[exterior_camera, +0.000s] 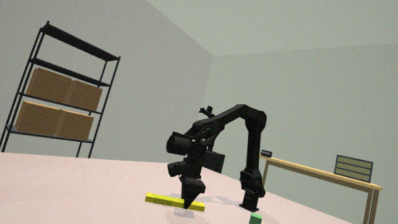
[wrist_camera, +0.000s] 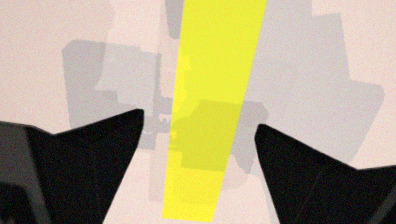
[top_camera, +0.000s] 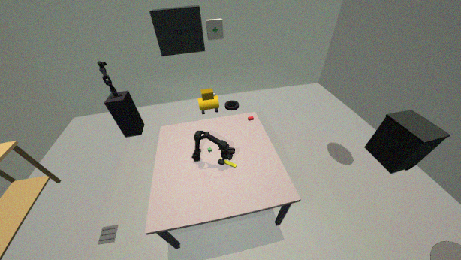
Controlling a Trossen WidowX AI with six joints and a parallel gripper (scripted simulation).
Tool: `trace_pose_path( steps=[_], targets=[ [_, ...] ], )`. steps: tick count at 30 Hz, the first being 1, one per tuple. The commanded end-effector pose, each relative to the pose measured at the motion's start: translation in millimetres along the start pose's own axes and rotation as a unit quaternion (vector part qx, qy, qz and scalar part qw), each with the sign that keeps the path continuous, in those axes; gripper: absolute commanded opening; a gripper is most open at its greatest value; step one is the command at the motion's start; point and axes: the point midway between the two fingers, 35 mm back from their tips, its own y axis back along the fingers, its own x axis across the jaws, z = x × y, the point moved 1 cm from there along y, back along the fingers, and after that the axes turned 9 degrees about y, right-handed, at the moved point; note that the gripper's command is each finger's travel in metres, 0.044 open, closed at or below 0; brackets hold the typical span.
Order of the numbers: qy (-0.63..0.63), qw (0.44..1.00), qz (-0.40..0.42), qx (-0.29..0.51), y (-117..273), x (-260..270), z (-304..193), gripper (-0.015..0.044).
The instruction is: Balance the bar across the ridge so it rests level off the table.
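From the overhead view we start at the far left, where a wooden table (top_camera: 16, 195) juts in from the room's edge, well apart from everything else. Next comes a tall black pedestal (top_camera: 125, 113) with a small camera arm on it, standing on the floor just beyond the far left corner of the pink table (top_camera: 210, 203). A yellow compressor (top_camera: 208, 101) and a black tyre (top_camera: 232, 105) sit on the floor past the table's far edge.

On the table, our arm's base (top_camera: 196, 155) stands a little left of centre, with wide bare tabletop on the near side and to both sides. Just right of the base lies the small green ridge block (top_camera: 209, 149), apart from the bar.

Further right, the yellow bar (exterior_camera: 174, 201) lies flat on the tabletop, well inside every edge. Our gripper (exterior_camera: 188, 204) points straight down over it, fingertips low beside the bar. In the wrist view the fingers are spread, one on each side of the bar, with visible tabletop between each fingertip and the bar's long edges; nothing is pinched. The bar runs away from the camera between them, slightly tilted, its near end just short of the frame's bottom.

A small red block (top_camera: 251, 118) sits near the table's far right corner. A large dark box (top_camera: 405, 140) stands on the floor far right.
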Motion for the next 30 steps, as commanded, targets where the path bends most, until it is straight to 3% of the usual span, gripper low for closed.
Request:
trace_pose_path(
  steps=[1, 2, 9, 16, 19, 30],
  targets=[
    [-0.002, 1.000, -0.001, -0.001, -1, 0, 0, 0.0315],
    [-0.002, 1.000, -0.001, -0.001, -1, 0, 0, 0.0315],
    [0.000, 1.000, 0.000, 0.000, 0, 0, 0, 0.0131],
    [0.000, 1.000, 0.000, 0.000, 0, 0, 0, 0.0085],
    [0.000, 1.000, 0.000, 0.000, 4, 0, 1, 0.0006],
    [-0.001, 1.000, 0.000, -0.001, 32, 1, 4, 0.0000]
  ],
)
